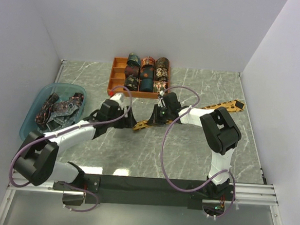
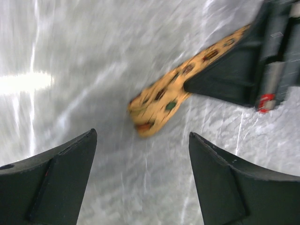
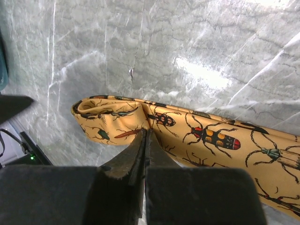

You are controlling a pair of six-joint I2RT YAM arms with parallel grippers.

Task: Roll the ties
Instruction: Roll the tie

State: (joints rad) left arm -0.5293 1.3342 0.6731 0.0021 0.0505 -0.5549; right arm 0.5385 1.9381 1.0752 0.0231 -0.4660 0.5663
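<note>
Right claw pinching mustard tie | left claw spread, empty | orange tray: rolled ties | blue basin: loose ties

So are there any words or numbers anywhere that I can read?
None: no words, numbers or labels can be read in any view.
The yellow tie shows beetle pictures, no letters.
The rolled ties in the orange tray are too small to tell.
</note>
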